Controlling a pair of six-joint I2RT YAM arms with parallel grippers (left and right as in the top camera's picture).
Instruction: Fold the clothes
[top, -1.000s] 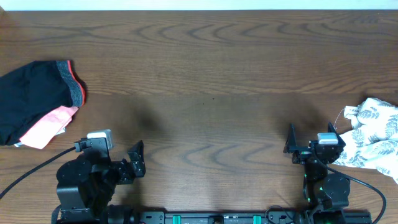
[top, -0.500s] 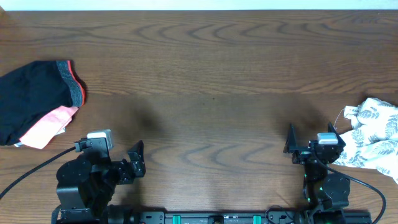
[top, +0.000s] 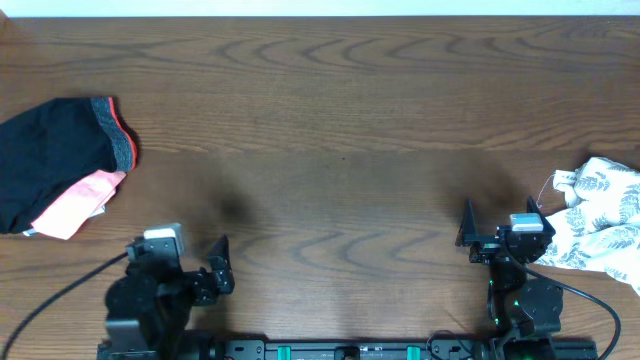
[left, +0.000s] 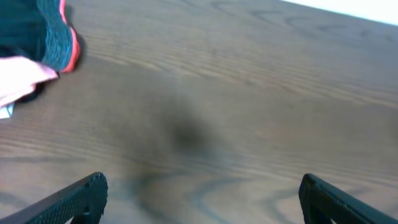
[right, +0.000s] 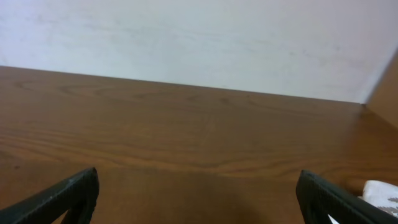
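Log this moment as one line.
left end effector: open, empty | right end effector: open, empty | black leggings: bunched, left edge | leaf-print cloth: right edge

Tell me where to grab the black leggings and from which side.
I'd take the grey waistband at the black leggings' right end, approaching from the table's middle with the open left gripper. That thick edge faces bare wood; the coral-pink cloth overlaps the near edge.

Table (top: 340, 120): brown wood grain, we note.
Black leggings (top: 50, 155): ahead-left of left gripper (left: 202, 196) jaws.
Coral-pink cloth (top: 80, 200): against them.
White leaf-print cloth (top: 605, 225): just right of right gripper (right: 198, 186) jaws.
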